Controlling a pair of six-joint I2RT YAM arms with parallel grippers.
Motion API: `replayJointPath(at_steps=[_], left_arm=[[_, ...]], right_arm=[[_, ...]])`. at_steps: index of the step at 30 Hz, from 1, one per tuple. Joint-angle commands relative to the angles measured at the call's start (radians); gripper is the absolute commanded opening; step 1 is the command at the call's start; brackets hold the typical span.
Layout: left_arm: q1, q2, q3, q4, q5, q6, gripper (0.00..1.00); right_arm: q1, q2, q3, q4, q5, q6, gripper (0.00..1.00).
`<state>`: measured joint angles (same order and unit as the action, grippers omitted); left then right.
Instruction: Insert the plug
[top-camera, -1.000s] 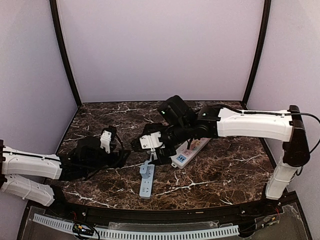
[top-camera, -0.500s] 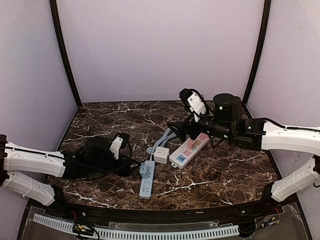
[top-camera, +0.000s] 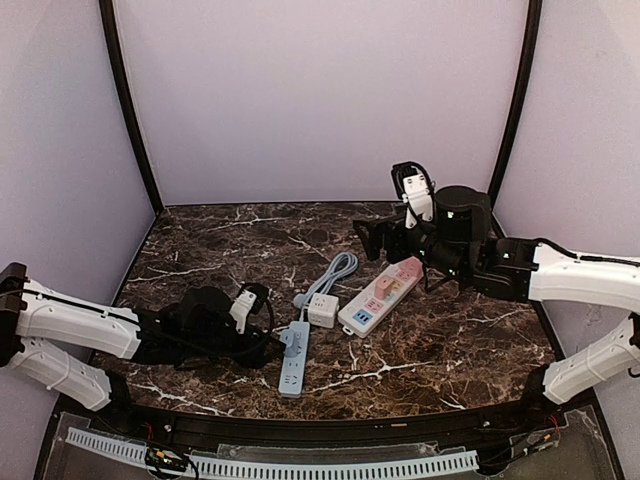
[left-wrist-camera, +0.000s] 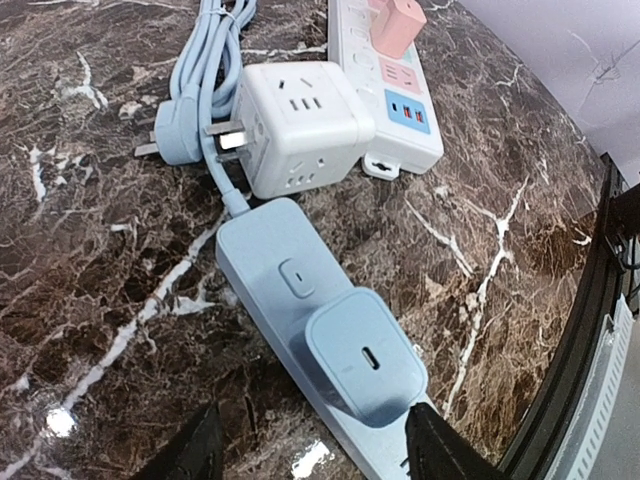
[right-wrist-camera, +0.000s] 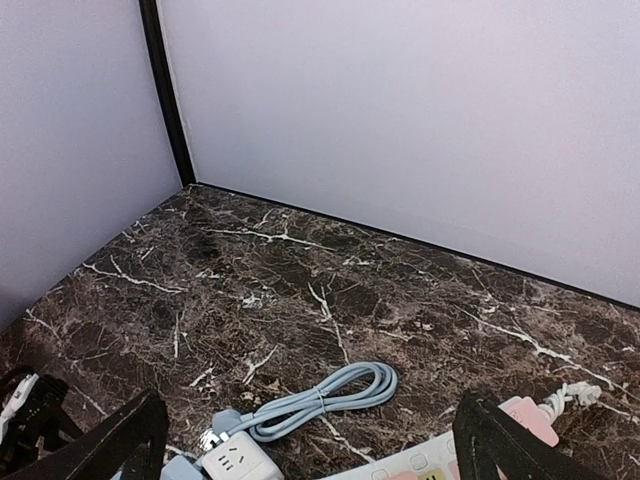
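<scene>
A light-blue power strip (top-camera: 291, 365) lies at the front centre of the marble table (top-camera: 450, 340). A light-blue charger plug (left-wrist-camera: 365, 355) sits plugged into it, just past the strip's switch. My left gripper (top-camera: 270, 345) is low at the strip's left side. In the left wrist view it (left-wrist-camera: 312, 458) is open, its fingertips (left-wrist-camera: 190, 455) straddling the strip at the plug without holding it. My right gripper (top-camera: 368, 235) is raised over the back of the table, open and empty, also in the right wrist view (right-wrist-camera: 312, 445).
A white cube adapter (top-camera: 322, 310) with a two-pin plug in its side lies just behind the blue strip. The strip's coiled blue cable (top-camera: 336, 272) lies behind the adapter. A white power strip (top-camera: 380, 293) with pink plugs (left-wrist-camera: 397, 20) lies to the right. Purple walls enclose the table.
My right gripper has lifted off the blue strip area and pulled back up and to the right. My left gripper has moved right, up to the blue strip.
</scene>
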<state>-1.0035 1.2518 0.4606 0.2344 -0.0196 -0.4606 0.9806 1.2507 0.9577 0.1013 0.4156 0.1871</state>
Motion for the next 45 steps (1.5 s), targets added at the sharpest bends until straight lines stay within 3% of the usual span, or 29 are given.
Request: replayJointPath(at_steps=[1,11,18,23,29,33,45], left_arm=[[-0.015,0.041,0.016,0.011,0.050,0.000,0.61],[-0.018,0.071,0.034,0.012,0.032,0.003,0.56],[-0.018,-0.034,0.025,-0.044,-0.030,-0.003,0.58],[-0.019,-0.015,0.039,-0.010,-0.065,0.003,0.60],[-0.018,0.082,0.084,0.010,-0.061,0.007,0.54],[-0.019,0.126,0.102,0.022,-0.049,0.007,0.43],[-0.018,0.165,0.089,-0.019,-0.061,0.000,0.32]], right_arm=[[-0.011,-0.012,-0.024,-0.006,0.055,0.047,0.99],[-0.015,-0.020,-0.046,-0.007,0.036,0.054,0.99],[-0.015,-0.040,-0.056,-0.005,0.033,0.055,0.99],[-0.015,-0.025,-0.053,0.001,0.021,0.059,0.99],[-0.014,-0.009,-0.050,0.004,0.012,0.060,0.99],[-0.014,-0.008,-0.058,0.009,0.014,0.060,0.99],[-0.014,-0.011,-0.063,0.005,0.010,0.070,0.99]])
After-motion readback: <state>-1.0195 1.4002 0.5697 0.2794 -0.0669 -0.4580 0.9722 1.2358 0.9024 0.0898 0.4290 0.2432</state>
